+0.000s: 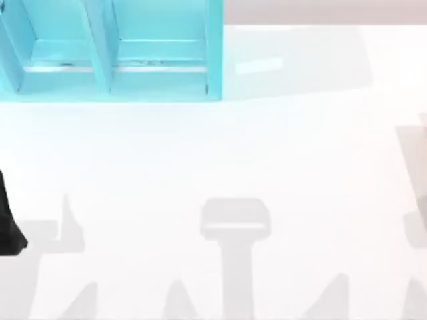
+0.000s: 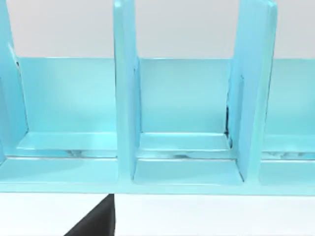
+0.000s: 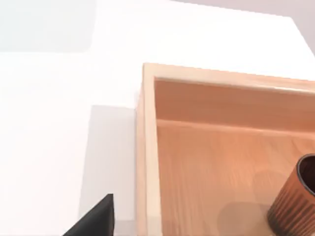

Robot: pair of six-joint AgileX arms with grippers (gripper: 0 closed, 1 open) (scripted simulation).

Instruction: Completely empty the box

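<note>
my right gripper (image 3: 96, 219): finger spread cannot be told, nothing held, beside the smooth wooden box (image 3: 147, 147); a ribbed brown cylinder (image 3: 294, 201) stands inside. glossy turquoise rack (image 1: 113, 53) top left.

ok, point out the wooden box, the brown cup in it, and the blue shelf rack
wooden box (image 3: 147, 147): right wrist view, on its side wall.
brown cup (image 3: 291, 206): right wrist view, on its ribbed side.
blue shelf rack (image 1: 213, 47): top view, on its right end panel.

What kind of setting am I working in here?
Likely a rendered tabletop sorting bench: a plain white table, a blue divided shelf at its far left, and a wooden box with a brown cup inside.
</note>
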